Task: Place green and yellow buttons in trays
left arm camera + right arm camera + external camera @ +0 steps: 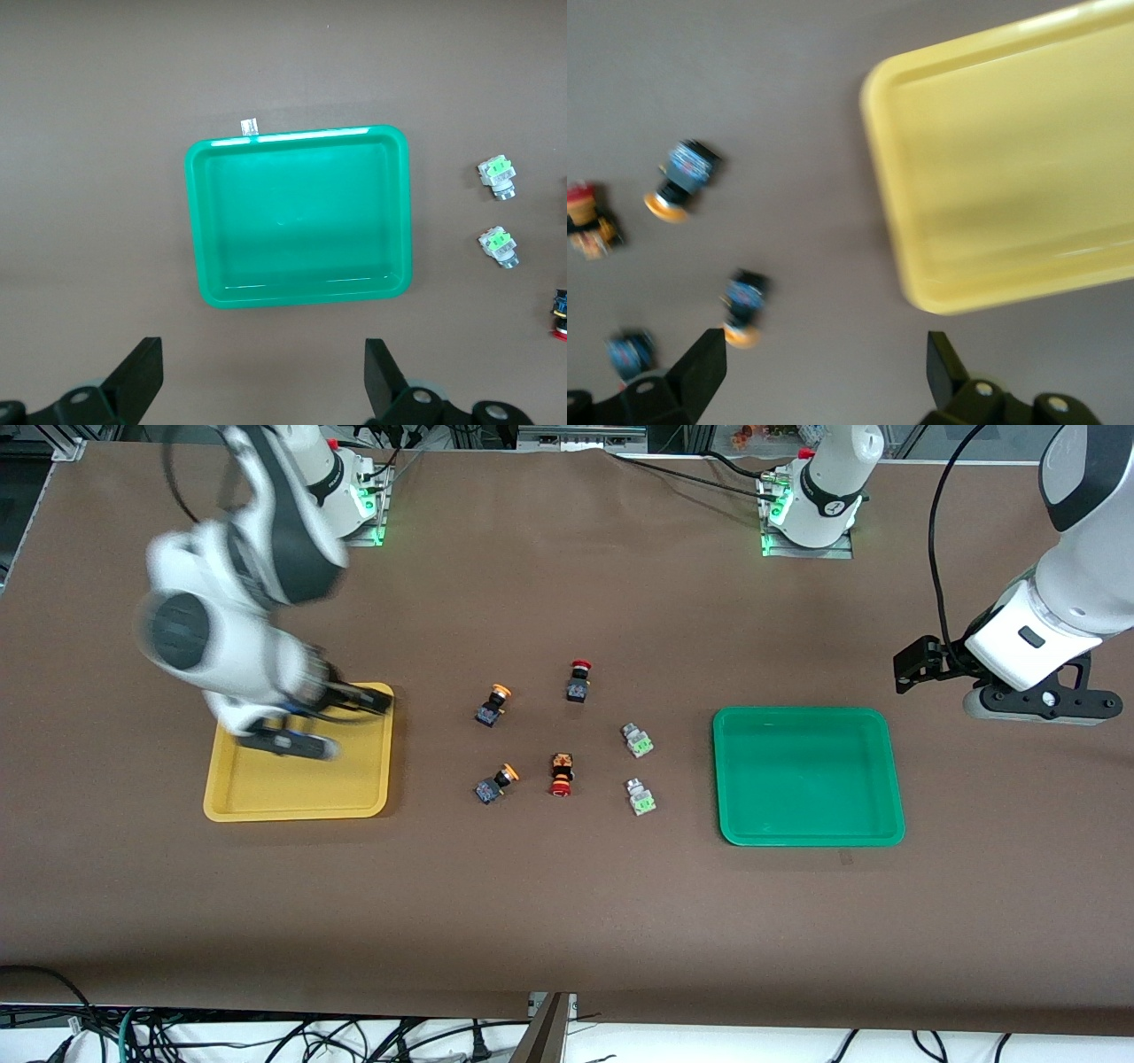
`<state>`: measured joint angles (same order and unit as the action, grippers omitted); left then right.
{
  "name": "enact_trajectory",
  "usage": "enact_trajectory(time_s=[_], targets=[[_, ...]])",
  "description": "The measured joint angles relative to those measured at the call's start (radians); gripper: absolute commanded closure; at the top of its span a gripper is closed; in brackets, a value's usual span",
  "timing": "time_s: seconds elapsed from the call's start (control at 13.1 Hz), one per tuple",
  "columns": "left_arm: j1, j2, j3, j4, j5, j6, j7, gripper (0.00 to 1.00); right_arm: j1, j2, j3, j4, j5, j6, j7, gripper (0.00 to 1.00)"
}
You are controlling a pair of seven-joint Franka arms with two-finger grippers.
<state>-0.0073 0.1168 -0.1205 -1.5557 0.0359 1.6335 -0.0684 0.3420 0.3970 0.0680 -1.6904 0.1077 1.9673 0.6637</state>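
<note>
Two yellow-capped buttons (493,704) (496,783) and two green-faced buttons (637,740) (640,797) lie on the table between the trays. The yellow tray (301,788) and the green tray (806,779) hold nothing. My right gripper (372,700) is open and empty over the yellow tray's edge on the buttons' side. Its wrist view shows the yellow tray (1010,159), both yellow buttons (682,181) (744,305) and the open gripper (822,372). My left gripper (912,664) is open and empty over bare table beside the green tray. Its wrist view shows the open gripper (261,381), the green tray (297,217) and the green buttons (497,174) (499,245).
Two red-capped black switches (578,679) (561,773) lie among the buttons, between the yellow-capped pair and the green pair. Both of them show in the right wrist view (589,221). The brown table cover (567,921) stretches wide on the front camera's side of the trays.
</note>
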Motion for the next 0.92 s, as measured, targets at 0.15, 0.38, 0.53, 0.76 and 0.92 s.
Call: enact_trajectory(time_s=[0.15, 0.38, 0.53, 0.76, 0.92], targets=[[0.0, 0.0, 0.0, 0.0, 0.0, -0.002, 0.0, 0.0, 0.072, 0.178, -0.001, 0.102, 0.0, 0.126, 0.284, 0.0], [0.0, 0.003, 0.0, 0.0, 0.0, -0.003, 0.0, 0.0, 0.087, 0.347, -0.003, 0.216, 0.0, 0.233, 0.452, 0.0], [0.0, 0.007, -0.001, 0.0, 0.0, -0.003, 0.0, 0.0, 0.09, 0.389, -0.004, 0.231, 0.0, 0.311, 0.528, 0.0], [-0.008, 0.011, -0.008, 0.0, -0.001, -0.005, 0.004, 0.0, 0.129, 0.438, -0.005, 0.233, -0.007, 0.375, 0.585, 0.01], [-0.028, 0.017, -0.025, 0.0, -0.002, -0.007, 0.006, 0.0, 0.147, 0.463, -0.008, 0.233, -0.058, 0.393, 0.594, 0.98]])
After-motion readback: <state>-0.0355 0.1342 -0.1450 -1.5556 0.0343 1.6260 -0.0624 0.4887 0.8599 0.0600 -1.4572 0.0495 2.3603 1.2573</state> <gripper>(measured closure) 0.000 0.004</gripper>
